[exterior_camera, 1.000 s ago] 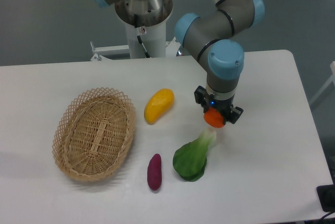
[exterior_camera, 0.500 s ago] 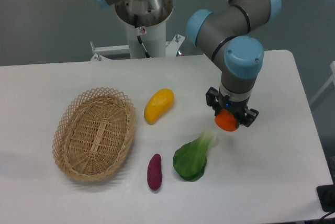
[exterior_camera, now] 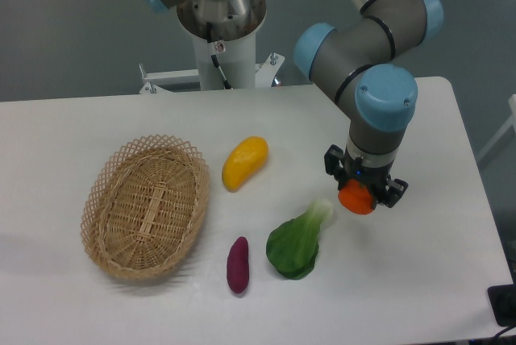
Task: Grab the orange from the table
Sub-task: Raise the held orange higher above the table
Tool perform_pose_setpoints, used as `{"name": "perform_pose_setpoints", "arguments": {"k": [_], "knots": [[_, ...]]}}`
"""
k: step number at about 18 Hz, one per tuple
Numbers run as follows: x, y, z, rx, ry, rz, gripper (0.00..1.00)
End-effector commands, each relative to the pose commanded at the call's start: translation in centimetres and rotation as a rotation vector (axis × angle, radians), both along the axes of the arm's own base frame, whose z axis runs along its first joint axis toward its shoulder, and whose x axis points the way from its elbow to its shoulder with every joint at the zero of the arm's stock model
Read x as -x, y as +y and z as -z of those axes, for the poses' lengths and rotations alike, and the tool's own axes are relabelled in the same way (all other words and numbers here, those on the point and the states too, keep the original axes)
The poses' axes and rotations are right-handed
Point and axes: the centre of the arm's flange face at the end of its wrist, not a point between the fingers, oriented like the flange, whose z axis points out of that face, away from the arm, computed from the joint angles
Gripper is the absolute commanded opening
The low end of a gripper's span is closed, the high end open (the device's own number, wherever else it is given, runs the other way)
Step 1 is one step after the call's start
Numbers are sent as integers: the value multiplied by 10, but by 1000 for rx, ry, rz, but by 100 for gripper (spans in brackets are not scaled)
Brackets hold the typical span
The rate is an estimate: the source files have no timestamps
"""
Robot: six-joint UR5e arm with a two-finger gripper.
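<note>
The orange (exterior_camera: 355,197) is a small round bright-orange fruit held between the black fingers of my gripper (exterior_camera: 357,193). The gripper points down and is shut on it, over the right half of the white table (exterior_camera: 419,256). The orange is clear of the tabletop. It sits just right of the white stem of a green leafy vegetable (exterior_camera: 299,240).
A woven wicker basket (exterior_camera: 146,204) stands at the left. An elongated yellow-orange mango-like fruit (exterior_camera: 244,162) lies in the middle. A purple sweet potato (exterior_camera: 238,263) lies near the front. The arm's base column (exterior_camera: 218,35) stands behind the table.
The gripper has moved to the right and slightly toward the front with the orange in it. The other items have not moved.
</note>
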Motion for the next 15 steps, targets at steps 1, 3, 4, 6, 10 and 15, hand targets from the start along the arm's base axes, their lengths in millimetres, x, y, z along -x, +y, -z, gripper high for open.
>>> {"name": "perform_pose_setpoints", "arguments": {"k": [1,3,4,6,10,15], "knots": [[0,0,-1,-4,0,-1,63],[0,1,-1,-5,2,-1,63],[0,1,-1,-5,2,0,63],[0,1,-1,-1,7,0,63],[-1,1,-1,4,8,1,63],[-3,1,3,7,3,1,63]]}}
